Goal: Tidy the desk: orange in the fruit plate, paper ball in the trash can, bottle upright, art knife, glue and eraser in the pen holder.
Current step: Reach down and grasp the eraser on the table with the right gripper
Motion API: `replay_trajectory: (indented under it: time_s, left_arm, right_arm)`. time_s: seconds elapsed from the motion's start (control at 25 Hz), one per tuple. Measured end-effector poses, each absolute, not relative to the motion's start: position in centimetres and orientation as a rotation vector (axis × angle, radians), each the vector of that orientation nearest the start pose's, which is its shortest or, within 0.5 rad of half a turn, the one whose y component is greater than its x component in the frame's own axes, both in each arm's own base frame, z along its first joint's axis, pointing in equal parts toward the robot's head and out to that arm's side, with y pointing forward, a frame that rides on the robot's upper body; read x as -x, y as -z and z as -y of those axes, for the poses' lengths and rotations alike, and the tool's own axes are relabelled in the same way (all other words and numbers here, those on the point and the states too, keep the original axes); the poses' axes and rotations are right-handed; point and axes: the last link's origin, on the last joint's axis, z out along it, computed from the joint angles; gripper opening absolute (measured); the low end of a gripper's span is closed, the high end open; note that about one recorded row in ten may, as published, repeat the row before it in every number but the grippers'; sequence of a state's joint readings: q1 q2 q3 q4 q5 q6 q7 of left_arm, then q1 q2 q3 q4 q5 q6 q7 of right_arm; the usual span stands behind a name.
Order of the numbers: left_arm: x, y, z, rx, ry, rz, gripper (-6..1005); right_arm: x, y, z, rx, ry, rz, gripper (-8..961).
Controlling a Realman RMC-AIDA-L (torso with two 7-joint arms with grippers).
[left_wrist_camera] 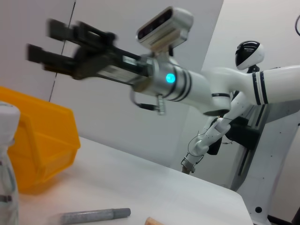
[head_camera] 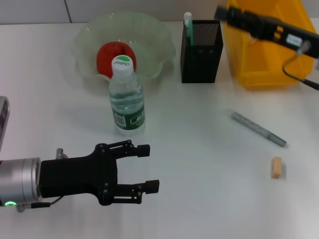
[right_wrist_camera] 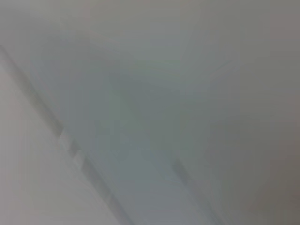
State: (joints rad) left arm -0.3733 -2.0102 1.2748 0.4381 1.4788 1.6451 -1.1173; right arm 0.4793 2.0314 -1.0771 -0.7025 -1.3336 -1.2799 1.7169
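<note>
The orange (head_camera: 112, 57) lies in the pale green fruit plate (head_camera: 154, 35). In front of the plate the bottle (head_camera: 127, 99) stands upright; its edge also shows in the left wrist view (left_wrist_camera: 7, 164). A black mesh pen holder (head_camera: 202, 50) holds the glue (head_camera: 188, 24). Both the grey art knife (head_camera: 258, 129) (left_wrist_camera: 96, 215) and the tan eraser (head_camera: 276, 168) lie on the table at the right. My left gripper (head_camera: 152, 168) hovers open and empty near the front left. Over the yellow trash can (head_camera: 264, 64) (left_wrist_camera: 37, 150) my right gripper (head_camera: 222, 12) (left_wrist_camera: 40, 40) is raised, open and empty. The paper ball is partly in view in the trash can.
The white table (head_camera: 199, 174) stretches between the bottle and the art knife. A second white robot (left_wrist_camera: 253, 89) stands beyond the table's far side in the left wrist view. The right wrist view shows only a blurred grey surface.
</note>
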Motion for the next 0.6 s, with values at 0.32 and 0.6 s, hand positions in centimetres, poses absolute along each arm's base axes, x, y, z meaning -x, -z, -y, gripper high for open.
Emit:
replay_trajectory:
  time_s: [0.32, 0.6]
  left_arm:
    - [27.0, 4.1, -24.8, 2.912, 0.997, 0.535, 844]
    - [26.8, 4.3, -24.8, 2.927, 0.997, 0.528, 844]
  right_arm:
    - [-22.4, -8.1, -33.6, 2.673, -0.609, -0.950, 716]
    - [-19.2, -12.1, -33.2, 2.628, -0.054, -0.955, 717]
